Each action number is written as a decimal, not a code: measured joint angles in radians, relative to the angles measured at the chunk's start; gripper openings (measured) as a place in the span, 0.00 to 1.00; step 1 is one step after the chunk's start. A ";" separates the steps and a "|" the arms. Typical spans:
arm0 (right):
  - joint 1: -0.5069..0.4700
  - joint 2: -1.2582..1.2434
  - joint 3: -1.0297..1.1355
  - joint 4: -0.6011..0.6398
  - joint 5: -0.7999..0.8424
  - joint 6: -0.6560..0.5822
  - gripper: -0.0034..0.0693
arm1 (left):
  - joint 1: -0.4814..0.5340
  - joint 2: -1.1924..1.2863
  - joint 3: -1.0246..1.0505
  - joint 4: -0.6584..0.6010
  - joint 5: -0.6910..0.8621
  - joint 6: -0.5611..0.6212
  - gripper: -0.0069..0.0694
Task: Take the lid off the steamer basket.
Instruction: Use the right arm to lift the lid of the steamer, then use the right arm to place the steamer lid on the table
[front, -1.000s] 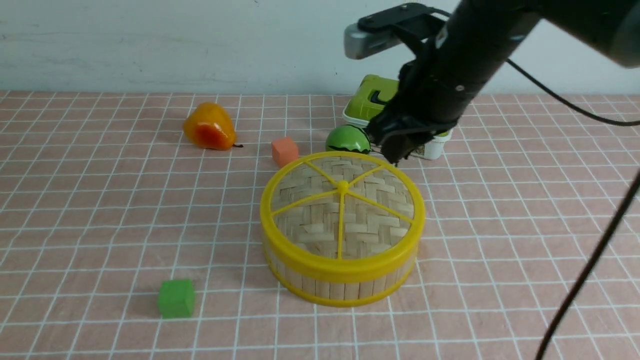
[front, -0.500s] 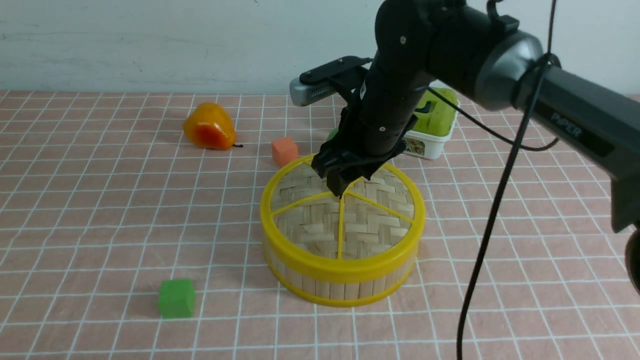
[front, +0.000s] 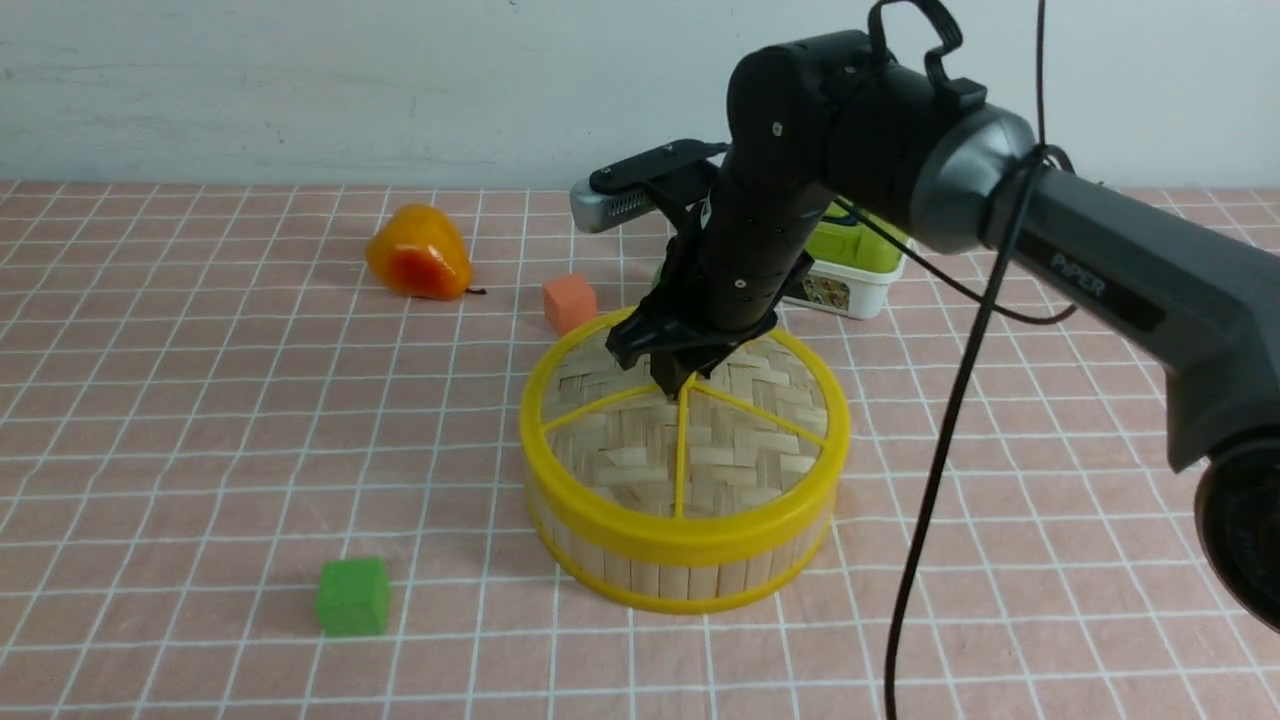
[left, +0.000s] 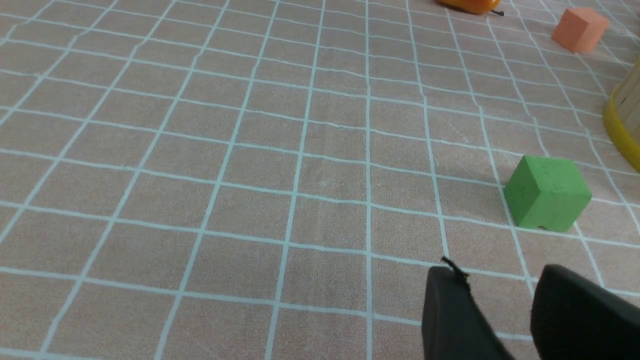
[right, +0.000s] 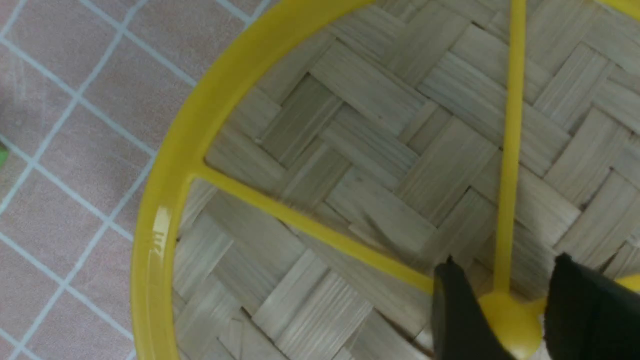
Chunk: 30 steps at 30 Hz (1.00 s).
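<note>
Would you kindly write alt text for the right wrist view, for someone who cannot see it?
The right end effector straddles the small yellow knob of the lid, one finger either side; grip unclear. Yellow spokes cross woven bamboo; pink gridded tablecloth lies beyond the rim.

From the front the right gripper (front: 672, 385) hides from you the central knob (right: 510, 322) of the lid (front: 700, 450), and the right wrist view's edge cuts its fingers (right: 457, 315) short, so you cannot tell whether they pinch it.
</note>
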 joint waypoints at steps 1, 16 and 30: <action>0.000 0.000 -0.001 0.000 0.001 0.000 0.30 | 0.000 0.000 0.000 0.000 0.000 0.000 0.41; 0.000 -0.142 0.003 -0.096 0.052 0.000 0.16 | 0.000 0.000 0.000 0.000 0.000 0.000 0.41; -0.159 -0.430 0.143 -0.237 0.123 0.003 0.16 | 0.000 0.000 0.000 0.000 0.000 0.000 0.40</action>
